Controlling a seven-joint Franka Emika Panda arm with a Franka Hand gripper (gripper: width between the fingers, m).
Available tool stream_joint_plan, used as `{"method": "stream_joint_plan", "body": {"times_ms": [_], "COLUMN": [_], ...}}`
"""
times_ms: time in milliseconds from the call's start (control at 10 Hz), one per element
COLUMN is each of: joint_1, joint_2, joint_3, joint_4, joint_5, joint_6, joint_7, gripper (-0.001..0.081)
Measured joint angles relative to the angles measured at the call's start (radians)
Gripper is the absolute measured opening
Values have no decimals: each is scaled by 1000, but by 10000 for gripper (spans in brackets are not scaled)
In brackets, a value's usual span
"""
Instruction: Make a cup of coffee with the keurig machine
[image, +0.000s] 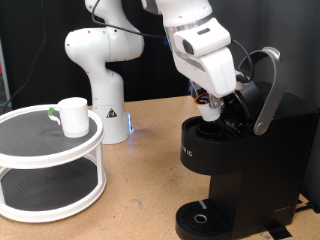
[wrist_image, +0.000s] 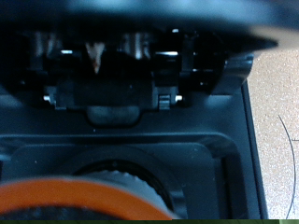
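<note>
cup (image: 72, 115): 1 | keurig machine (image: 240, 160): 1 | round tiered stand (image: 40, 190): 1 | pod (image: 209, 112): 1

Brown tabletop (image: 150, 180) with three things standing on it

We see the wooden table filling the lower part of the exterior view, its bare surface widest in the middle of the frame. At the lower left stands a white two-tier round stand (image: 45, 175) with dark shelves; the cup (image: 72, 116) sits on its upper shelf, so not directly on the table. Behind it, upper middle, the robot's white base (image: 105, 105) rests on the table. At the right, the keurig machine (image: 235, 165) stands on the tabletop, its round drip tray at the bottom edge. In the wrist view, we glimpse a strip of the same brown surface (wrist_image: 276, 121) beside the machine.
</note>
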Motion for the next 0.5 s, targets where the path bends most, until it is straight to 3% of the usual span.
{"method": "stream_joint_plan", "body": {"times_ms": [500], "joint_1": [0], "joint_2": [17], "joint_3": [15], "joint_4": [-24], "joint_5": [-18], "joint_6": [53], "joint_7": [1], "gripper": [447]}}
